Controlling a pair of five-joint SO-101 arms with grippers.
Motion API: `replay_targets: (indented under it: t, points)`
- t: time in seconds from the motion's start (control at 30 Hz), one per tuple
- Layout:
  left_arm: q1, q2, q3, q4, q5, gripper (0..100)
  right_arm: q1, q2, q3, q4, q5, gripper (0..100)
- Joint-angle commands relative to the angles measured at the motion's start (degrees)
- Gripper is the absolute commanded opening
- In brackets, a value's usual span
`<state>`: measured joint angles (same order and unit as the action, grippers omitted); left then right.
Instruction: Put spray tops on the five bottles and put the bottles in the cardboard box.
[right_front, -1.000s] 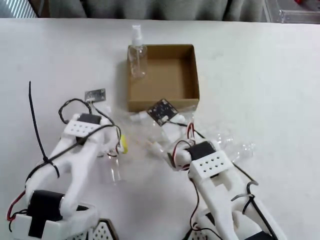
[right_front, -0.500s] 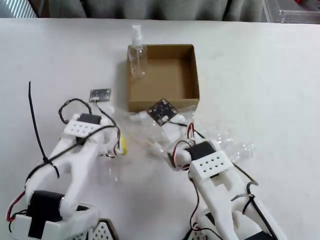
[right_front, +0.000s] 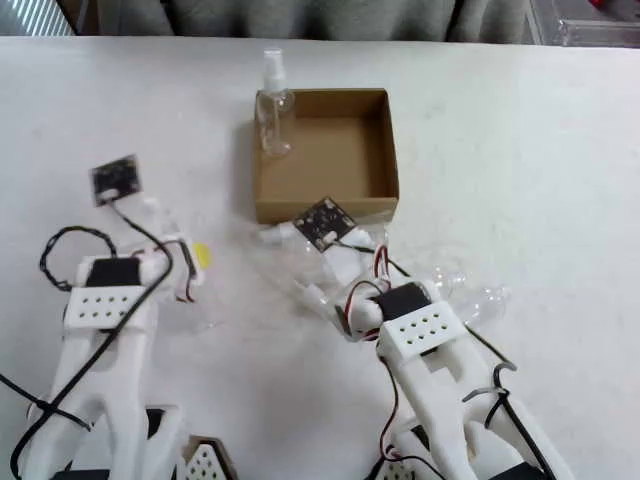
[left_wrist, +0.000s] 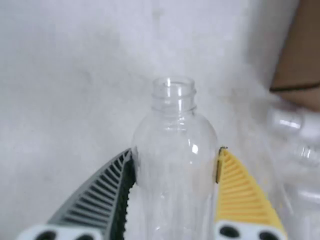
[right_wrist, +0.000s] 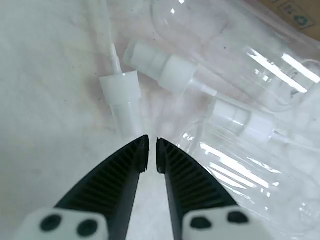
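Note:
My left gripper (left_wrist: 175, 165) is shut on a clear bottle (left_wrist: 175, 140) with an open, capless neck; in the high view this gripper (right_front: 182, 250) holds it at the table's left. My right gripper (right_wrist: 152, 152) is shut with nothing between its fingers, its tips just short of a white spray top (right_wrist: 120, 95) lying on the table. More spray tops (right_wrist: 160, 65) lie among clear bottles (right_wrist: 260, 70). The cardboard box (right_front: 325, 150) stands open behind both arms. A bottle with a spray top on it (right_front: 273, 110) leans at the box's far left corner.
Loose clear bottles (right_front: 470, 292) lie right of the right arm (right_front: 415, 325), and spray tops (right_front: 305, 292) lie in front of the box. A clear plastic container (right_front: 590, 25) stands at the far right table edge. The white table (right_front: 540, 150) stretches right of the box.
The left arm has swung to the left and away from the box, carrying the bottle with it. The right arm has kept still.

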<state>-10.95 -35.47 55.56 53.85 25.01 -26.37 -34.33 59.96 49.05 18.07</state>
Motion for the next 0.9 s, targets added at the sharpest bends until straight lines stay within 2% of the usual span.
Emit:
replay_targets:
  t: [0.0, 0.23, 0.5, 0.57, 0.7, 0.87]
  points:
    - [-4.7, -2.07, -0.26, -3.69, 5.27, 16, -0.22, -0.13, -0.26, 0.13, 0.44, 1.5]
    - [-5.85, -2.15, -0.53, -3.69, 5.98, 16, -0.75, -0.13, 0.7, -1.1, 0.53, 1.5]
    - [-5.93, -2.42, -0.18, -3.69, 5.8, 16, -7.69, -0.13, 5.98, -12.53, 0.09, 1.6]
    - [-5.93, -2.42, -0.18, -3.6, 5.71, 16, -7.69, -0.13, 5.98, -12.97, 0.09, 4.6]
    - [-5.93, -2.42, -0.18, -3.6, 5.63, 16, -7.6, -0.13, 5.89, -12.97, 0.09, 17.0]
    - [-5.93, -2.42, -0.09, -3.52, 5.63, 16, -6.99, 2.68, 5.8, -17.8, 0.35, 14.9]
